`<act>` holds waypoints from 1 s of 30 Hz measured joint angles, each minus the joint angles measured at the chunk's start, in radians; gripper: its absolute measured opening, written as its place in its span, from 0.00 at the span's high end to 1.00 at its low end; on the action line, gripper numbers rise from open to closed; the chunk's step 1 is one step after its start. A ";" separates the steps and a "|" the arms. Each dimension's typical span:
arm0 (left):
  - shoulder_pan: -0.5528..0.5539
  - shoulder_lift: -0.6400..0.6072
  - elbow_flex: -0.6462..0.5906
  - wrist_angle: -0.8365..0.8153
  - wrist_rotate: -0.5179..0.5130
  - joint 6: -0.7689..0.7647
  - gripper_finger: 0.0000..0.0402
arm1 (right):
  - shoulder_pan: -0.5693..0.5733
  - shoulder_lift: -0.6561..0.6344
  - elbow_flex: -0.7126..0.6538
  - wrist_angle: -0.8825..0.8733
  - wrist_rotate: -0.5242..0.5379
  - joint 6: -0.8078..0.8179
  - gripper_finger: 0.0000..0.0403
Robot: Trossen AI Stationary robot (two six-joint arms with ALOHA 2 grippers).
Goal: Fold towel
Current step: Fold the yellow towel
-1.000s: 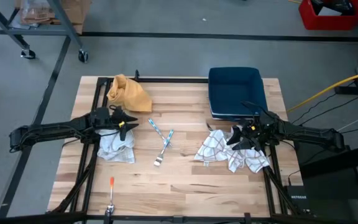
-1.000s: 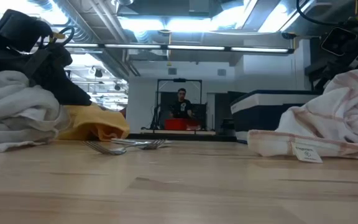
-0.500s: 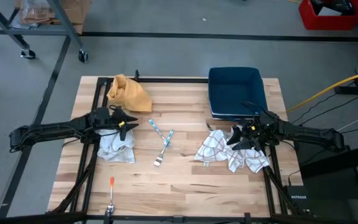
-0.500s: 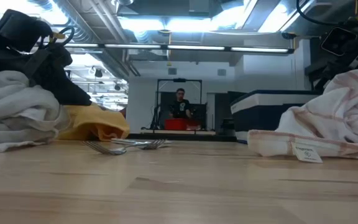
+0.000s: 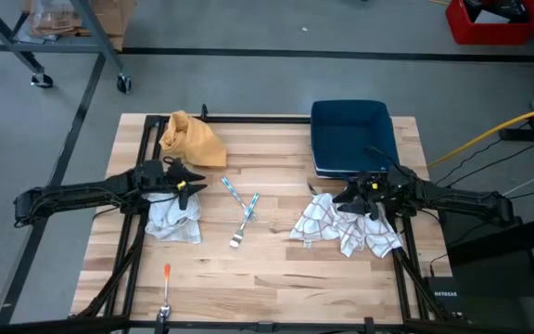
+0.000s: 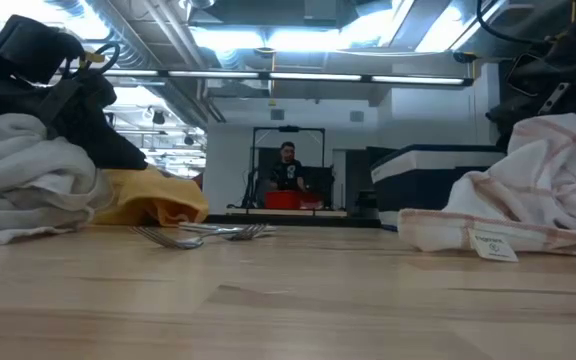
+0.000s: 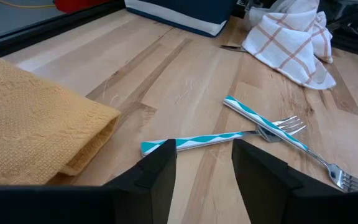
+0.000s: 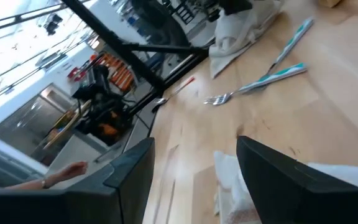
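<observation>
Checked towel (image 5: 346,227) lay crumpled at the table's (image 5: 276,269) right edge, below the tray (image 5: 352,134). Right gripper (image 5: 349,198) hovered over its top edge, fingers apart, holding nothing. Left gripper (image 5: 193,184) sat open above the white cloth (image 5: 172,215).

White towel w/ red checks (image 5: 341,228), yellow cloth (image 5: 191,139), navy bin (image 5: 353,136), teal-striped forks (image 5: 245,213)
</observation>
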 joint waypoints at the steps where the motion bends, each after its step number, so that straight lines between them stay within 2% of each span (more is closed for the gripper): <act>1: 0.000 0.000 0.000 0.000 0.000 0.000 0.63 | 0.000 0.000 0.000 0.000 0.000 0.000 0.42; 23: 0.000 0.000 0.000 0.000 0.000 -0.002 0.63 | -0.001 0.000 0.000 -0.001 -0.002 0.000 0.42; 26: 0.000 0.000 0.000 0.008 0.001 -0.096 0.63 | -0.001 0.000 0.000 0.000 0.023 0.001 0.42; 30: 0.000 -0.001 0.000 0.108 0.003 -0.329 0.63 | -0.001 0.000 -0.001 0.007 0.102 0.000 0.42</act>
